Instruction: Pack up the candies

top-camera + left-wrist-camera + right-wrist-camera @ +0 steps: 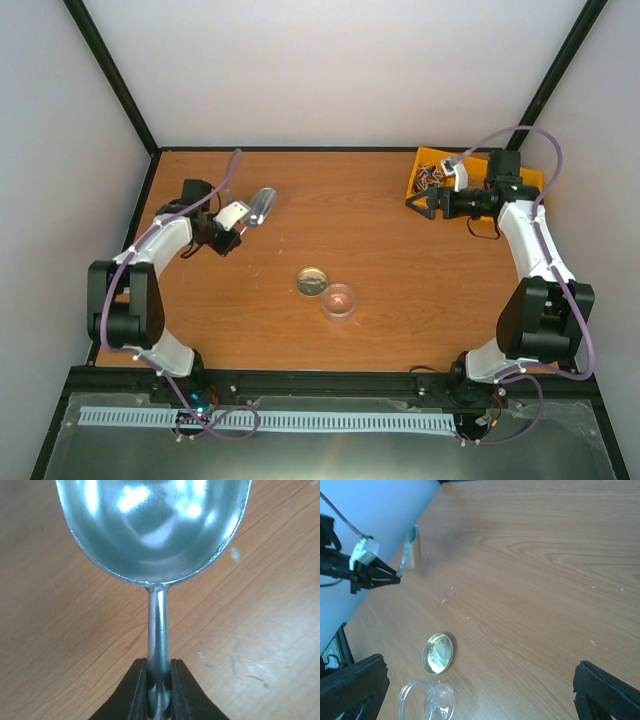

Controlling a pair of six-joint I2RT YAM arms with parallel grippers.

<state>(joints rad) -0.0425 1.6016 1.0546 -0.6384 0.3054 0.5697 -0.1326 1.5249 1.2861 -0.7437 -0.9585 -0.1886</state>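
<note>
The left claw point(159, 687) is clenched on the thin handle point(159, 630) of the metal scoop point(262, 207), its black fingers pinching the shaft low down, well back from the bowl point(155, 525); the bowl is bare and shining, with no candy in it, and it hangs over the left side of the wooden table point(380, 250). The right claw point(420, 205) is released, its fingers spread wide with nothing between them; it hovers at the near edge of the orange bin point(532, 180) in the far right corner. The candies point(428, 175) lie in that bin, a small reddish-brown heap at its left end, well apart from the scoop. The clear jar point(339, 300) stands open near the middle of the table, its gold lid point(312, 282) just beside it.

The step in hand, as I judge it, is to bring the empty scoop to the middle of the table and hand it to the right claw; a grip so far back on a slim round handle may let the scoop roll, so the wrist should hold the bowl level and move without jerks; the bowl should later enter the heap at a shallow tilt and rise level so that nothing spills; the right claw sits close by the heap, so it would do well to come to meet the left claw and take the scoop.
</note>
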